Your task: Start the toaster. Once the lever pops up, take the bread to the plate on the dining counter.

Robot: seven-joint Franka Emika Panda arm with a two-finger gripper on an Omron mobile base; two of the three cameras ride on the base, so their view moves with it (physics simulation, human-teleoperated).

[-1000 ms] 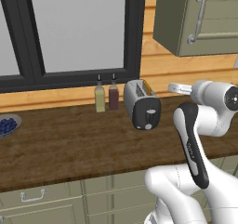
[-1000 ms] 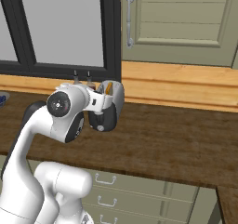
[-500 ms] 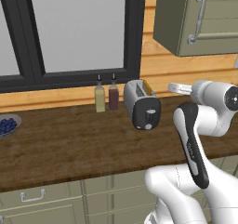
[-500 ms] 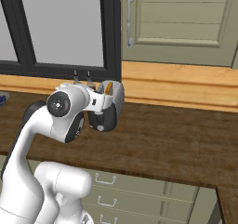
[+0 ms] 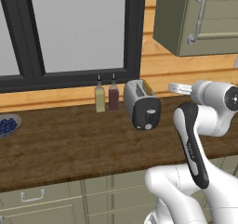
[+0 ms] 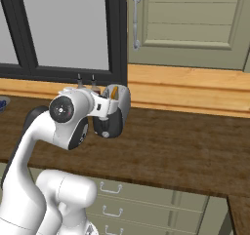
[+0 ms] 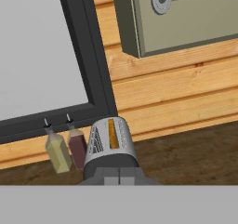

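Observation:
The silver toaster (image 5: 141, 104) stands at the back of the wooden counter, its black end panel facing me. The pale lever (image 5: 149, 112) sits on that panel. An orange-brown edge of the bread (image 5: 146, 86) shows in the slot, also as the bread (image 7: 112, 133) from the hand view. My gripper (image 5: 169, 87) hovers right of the toaster at about its top height, apart from it and pointing at it. In the hand view the gripper (image 7: 119, 175) is shut on nothing in front of the toaster (image 7: 110, 146). My hand partly covers the toaster (image 6: 118, 116). The plate and the dining counter are out of view.
An olive bottle (image 5: 99, 100) and a dark red bottle (image 5: 113, 97) stand just left of the toaster. A bowl of blue berries (image 5: 7, 125) sits at the counter's far left. A wall cabinet (image 5: 200, 18) hangs above my hand, next to a dark-framed window (image 5: 74, 32).

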